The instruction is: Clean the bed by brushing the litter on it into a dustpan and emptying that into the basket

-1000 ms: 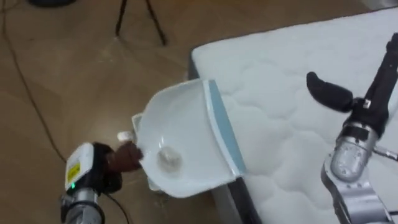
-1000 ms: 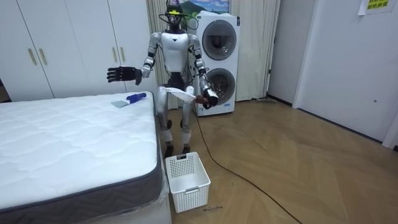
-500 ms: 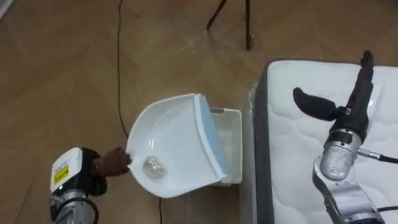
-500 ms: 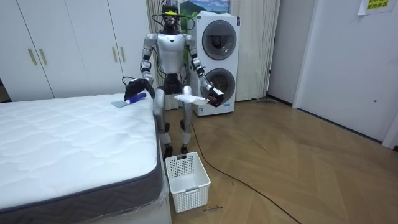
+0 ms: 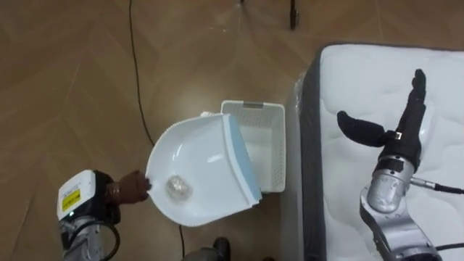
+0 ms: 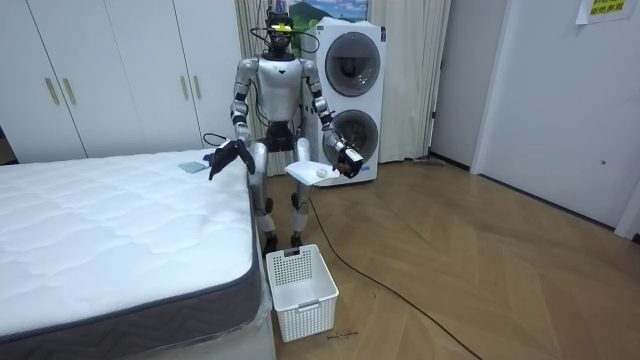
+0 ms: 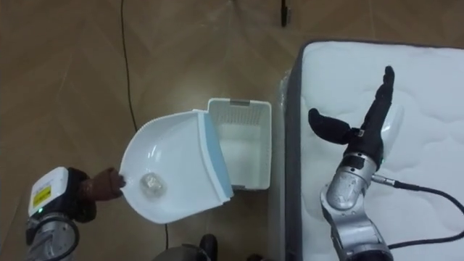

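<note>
Left eye view: left robot hand [image 5: 125, 191] grips dustpan [image 5: 210, 156] holding a wad [image 5: 178, 188] over basket [image 5: 270, 110] left edge; right robot hand [image 5: 397, 139] spread above bed [image 5: 355, 76].

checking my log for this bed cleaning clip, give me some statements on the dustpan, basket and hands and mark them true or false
1. The left hand grips the white dustpan by its handle. True.
2. The dustpan is empty. False: a small crumpled wad lies in it.
3. The white basket stands on the mattress. False: it stands on the wooden floor beside the bed.
4. The right hand is open, fingers straight, over the mattress. True.
5. The right hand holds a brush. False: it holds nothing.
</note>
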Available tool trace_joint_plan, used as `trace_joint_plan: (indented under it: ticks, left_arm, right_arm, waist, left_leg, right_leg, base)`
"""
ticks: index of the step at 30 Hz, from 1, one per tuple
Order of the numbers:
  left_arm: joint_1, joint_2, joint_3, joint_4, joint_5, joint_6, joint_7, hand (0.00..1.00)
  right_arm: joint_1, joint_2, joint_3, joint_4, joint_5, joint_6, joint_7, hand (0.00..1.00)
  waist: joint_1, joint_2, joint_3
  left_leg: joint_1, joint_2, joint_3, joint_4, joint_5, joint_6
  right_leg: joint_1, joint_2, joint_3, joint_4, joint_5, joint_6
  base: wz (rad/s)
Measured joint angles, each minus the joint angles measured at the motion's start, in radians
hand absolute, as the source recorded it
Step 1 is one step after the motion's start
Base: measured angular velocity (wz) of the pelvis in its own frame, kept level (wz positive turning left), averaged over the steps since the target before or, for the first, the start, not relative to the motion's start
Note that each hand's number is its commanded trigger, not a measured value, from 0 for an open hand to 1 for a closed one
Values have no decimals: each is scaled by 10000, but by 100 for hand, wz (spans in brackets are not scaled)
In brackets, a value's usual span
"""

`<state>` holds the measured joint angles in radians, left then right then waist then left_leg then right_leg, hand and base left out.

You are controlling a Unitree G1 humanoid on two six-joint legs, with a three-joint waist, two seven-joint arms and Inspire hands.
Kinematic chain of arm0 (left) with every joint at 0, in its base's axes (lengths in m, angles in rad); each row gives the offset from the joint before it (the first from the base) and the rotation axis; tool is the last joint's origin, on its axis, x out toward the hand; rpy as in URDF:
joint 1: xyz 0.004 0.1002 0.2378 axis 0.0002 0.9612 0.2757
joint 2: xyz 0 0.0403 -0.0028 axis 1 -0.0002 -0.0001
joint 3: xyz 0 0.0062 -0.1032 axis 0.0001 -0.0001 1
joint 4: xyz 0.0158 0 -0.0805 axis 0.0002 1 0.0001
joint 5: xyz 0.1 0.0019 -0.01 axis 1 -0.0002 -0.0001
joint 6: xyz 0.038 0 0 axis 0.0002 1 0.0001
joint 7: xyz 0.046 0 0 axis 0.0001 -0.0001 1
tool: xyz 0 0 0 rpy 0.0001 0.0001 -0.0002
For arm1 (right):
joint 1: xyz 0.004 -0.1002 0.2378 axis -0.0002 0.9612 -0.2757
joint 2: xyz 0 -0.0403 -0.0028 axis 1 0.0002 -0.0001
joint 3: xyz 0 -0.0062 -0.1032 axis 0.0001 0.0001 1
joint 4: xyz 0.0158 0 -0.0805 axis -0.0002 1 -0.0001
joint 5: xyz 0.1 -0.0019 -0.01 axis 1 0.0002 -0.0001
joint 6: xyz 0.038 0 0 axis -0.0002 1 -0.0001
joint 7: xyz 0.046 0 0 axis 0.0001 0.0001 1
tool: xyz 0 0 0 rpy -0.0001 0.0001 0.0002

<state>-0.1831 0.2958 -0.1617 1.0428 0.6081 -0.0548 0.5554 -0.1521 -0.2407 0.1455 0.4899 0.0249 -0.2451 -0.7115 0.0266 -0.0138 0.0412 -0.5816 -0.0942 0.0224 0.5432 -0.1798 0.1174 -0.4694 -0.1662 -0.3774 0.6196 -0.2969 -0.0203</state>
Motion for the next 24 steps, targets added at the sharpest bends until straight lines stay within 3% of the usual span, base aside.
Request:
trace_joint_plan:
  ticks: [6,11,15,21,24]
  left_arm:
    - [-374,161,-193,0,418,375,-1,100]
    - [-1151,645,-760,-2,530,535,-53,100]
    - [-1792,969,-1055,-14,621,659,-262,100]
    - [-2158,1448,-1377,-75,637,1140,-863,100]
    - [-2227,1679,-1397,-128,712,1390,-1249,100]
  right_arm:
    - [17,16,181,128,-200,74,417,0]
    - [20,6,518,137,-301,394,610,0]
    - [34,10,687,161,-317,526,826,0]
    - [5,-8,677,161,-309,945,909,0]
    - [-43,-63,674,159,-302,1296,909,0]
  waist:
    - [-291,131,11]
    - [-643,394,91]
    - [-864,466,106]
    - [-1111,555,98]
    - [-1190,750,94]
  left_leg:
    - [-385,-78,-6,67,67,35]
    - [-1024,-80,-13,363,78,40]
    - [-1249,-192,41,421,90,60]
    - [-1372,-265,50,442,98,69]
    - [-1601,-272,64,625,87,71]
  right_leg:
    - [-441,-69,149,247,-59,3]
    - [-1054,-101,192,576,-93,2]
    - [-1380,-239,316,818,-171,26]
    - [-1623,-261,569,1011,-206,71]
    - [-1875,-285,702,1306,-282,100]
  base:
    - [2]
    - [3]
    - [0]
    - [1]
    - [10]
